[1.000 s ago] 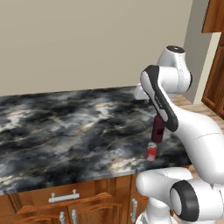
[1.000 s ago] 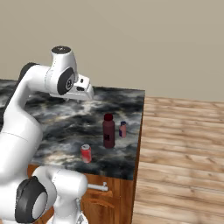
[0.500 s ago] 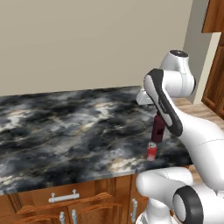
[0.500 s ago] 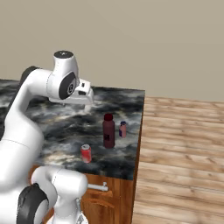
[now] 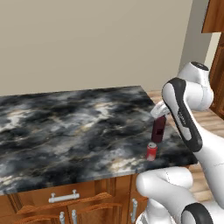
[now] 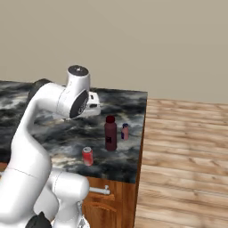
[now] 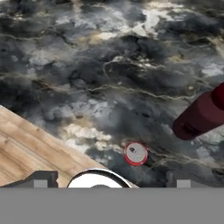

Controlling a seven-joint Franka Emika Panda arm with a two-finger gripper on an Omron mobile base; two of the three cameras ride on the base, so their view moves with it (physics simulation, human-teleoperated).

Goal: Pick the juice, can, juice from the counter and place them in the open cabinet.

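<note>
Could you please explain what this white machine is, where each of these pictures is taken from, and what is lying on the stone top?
It is a white robot arm on a driving base in a simulated kitchen. Two pictures come from cameras on the base, behind the arm to its left and right. The third looks down from the arm's hand. On the counter stand a small red can, a taller dark maroon bottle and a smaller bottle beyond it. The tool is open above the counter and holds nothing; its two dark tips show in the hand view.
</note>
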